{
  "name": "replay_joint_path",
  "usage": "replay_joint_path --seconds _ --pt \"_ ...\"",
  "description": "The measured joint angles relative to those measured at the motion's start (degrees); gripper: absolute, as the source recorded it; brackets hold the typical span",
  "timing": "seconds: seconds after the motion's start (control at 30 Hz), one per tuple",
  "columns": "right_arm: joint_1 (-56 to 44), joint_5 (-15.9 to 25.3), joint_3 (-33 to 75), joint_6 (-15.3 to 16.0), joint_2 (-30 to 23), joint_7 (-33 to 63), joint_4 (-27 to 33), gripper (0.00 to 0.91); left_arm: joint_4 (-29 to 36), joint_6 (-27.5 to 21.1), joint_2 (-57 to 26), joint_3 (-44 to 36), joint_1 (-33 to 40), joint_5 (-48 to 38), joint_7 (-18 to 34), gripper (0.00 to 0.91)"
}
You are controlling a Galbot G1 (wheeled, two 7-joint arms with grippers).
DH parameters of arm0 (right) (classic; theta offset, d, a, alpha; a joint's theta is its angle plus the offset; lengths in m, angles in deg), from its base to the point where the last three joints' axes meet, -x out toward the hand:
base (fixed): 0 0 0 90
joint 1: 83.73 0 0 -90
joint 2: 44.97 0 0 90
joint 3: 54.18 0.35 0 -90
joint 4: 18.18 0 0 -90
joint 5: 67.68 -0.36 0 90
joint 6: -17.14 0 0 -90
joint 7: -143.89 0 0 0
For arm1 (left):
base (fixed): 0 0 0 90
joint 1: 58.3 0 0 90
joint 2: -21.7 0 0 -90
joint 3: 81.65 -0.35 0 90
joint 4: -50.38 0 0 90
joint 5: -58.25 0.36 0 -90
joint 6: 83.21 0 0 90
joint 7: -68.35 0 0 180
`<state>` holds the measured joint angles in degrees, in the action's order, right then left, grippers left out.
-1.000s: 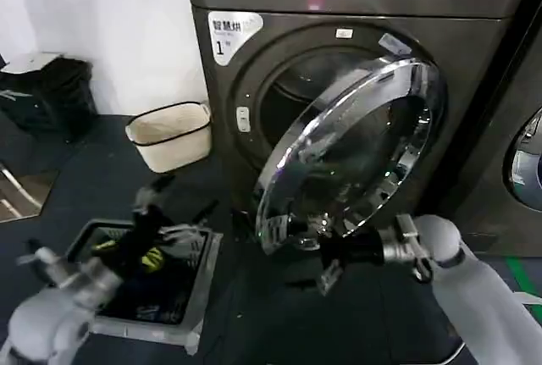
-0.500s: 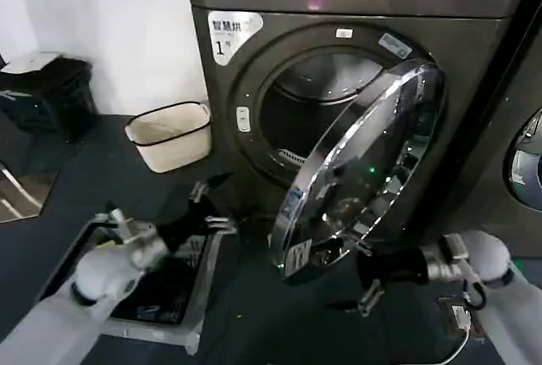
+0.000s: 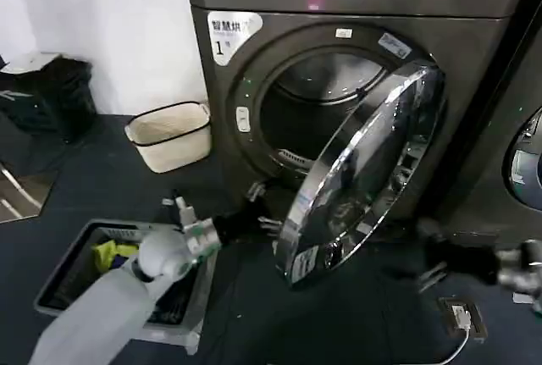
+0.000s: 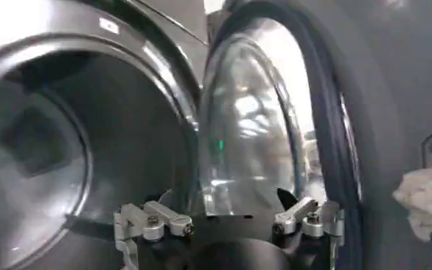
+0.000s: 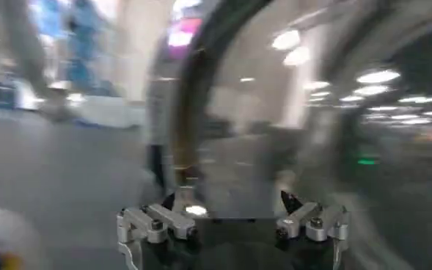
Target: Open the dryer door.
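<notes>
Left arm: it reaches up from the near left across the laundry basket (image 3: pixel 63 276) on the floor, ending in the left pincer (image 3: pixel 257 210) just beside the lower near edge of the dryer door (image 3: pixel 364 170).
Left pincer: spread wide, nothing between its fingers; in the left wrist view the left pincer (image 4: pixel 230 220) faces the door's inner side, the tips close to the glass, and I cannot tell whether they touch it.
Right pincer: the right pincer (image 3: pixel 436 257) sits low at the near right, beyond the door's outer face and apart from it; in the right wrist view the right pincer (image 5: pixel 234 216) is spread with an empty gap, facing the shiny chrome.
Dryer door: swung partly out from the dark grey dryer (image 3: pixel 474 85), hinged at its right side, the free edge leaning out toward the left pincer, chrome rim and dark glass facing outward to the right.
Drum opening: the drum opening (image 3: pixel 318 102) stands uncovered behind the door, left of it.
Sticker: a white sticker (image 3: pixel 233 35) with "1" at the machine's upper left.
Further back: a pale bin (image 3: pixel 169 135) stands on the floor by the white wall, left of the machine.
</notes>
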<state>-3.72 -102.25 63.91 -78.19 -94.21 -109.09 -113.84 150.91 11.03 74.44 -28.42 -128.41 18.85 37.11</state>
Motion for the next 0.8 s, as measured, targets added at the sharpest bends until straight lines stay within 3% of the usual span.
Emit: replay_joint_path --seconds 0.23,0.43,0.5,0.67,0.8 --pt "-4.2 2.2 19.4 -2.8 -5.2 10.4 -1.1 0.907 1.3 -0.3 1.0 -5.0 2.5 -0.1 -1.4 0.907" --pt "-8.7 6.4 33.2 -3.3 -10.6 24.5 -3.0 0.907 1.6 -1.5 2.8 -10.1 5.2 0.3 -0.5 0.907" --pt "-10.3 8.7 36.6 -1.9 -12.2 30.4 -4.4 0.907 1.7 -1.6 3.5 -12.2 6.5 -0.9 -0.2 0.907" --pt "-13.4 16.8 42.8 5.3 -13.6 46.6 -7.4 0.907 1.6 -1.9 5.6 -17.7 10.5 -2.0 1.2 0.907" --pt "-15.3 20.4 47.5 7.2 -14.2 55.4 -8.7 0.907 0.2 -2.1 8.3 -21.6 14.1 -2.5 2.0 0.907"
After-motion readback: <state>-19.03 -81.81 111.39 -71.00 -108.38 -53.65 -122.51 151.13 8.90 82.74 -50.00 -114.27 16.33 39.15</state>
